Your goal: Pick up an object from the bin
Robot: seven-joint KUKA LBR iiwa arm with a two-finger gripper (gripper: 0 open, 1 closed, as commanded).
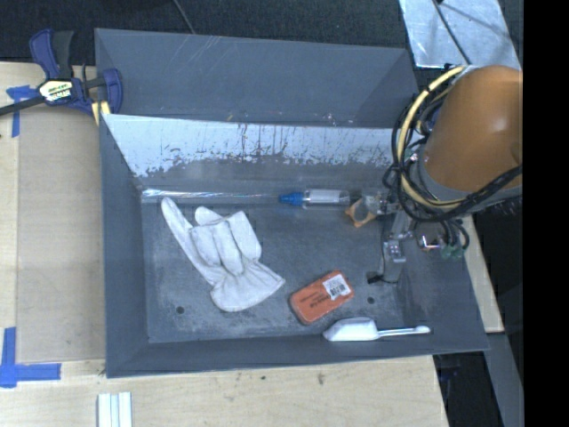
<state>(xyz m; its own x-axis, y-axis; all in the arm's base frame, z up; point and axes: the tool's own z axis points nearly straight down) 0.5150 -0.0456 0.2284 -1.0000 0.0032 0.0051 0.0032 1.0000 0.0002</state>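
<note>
My gripper [392,249] hangs low over the right part of the bin floor. An orange flat case with a white barcode label [321,298] lies just to its lower left, apart from it. Below the gripper, a white brush-like tool with a thin handle [373,331] rests along the front wall. A small orange-brown piece [359,212] sits up and to the left of the gripper, near the end of a clear tube with a blue cap [313,199] at the back wall. Nothing shows in the gripper's grasp.
A white work glove [222,254] lies spread over the left half of the floor. The arm, with its orange cover and looped cables, stands over the bin's right wall. Bare floor lies between the glove and the gripper.
</note>
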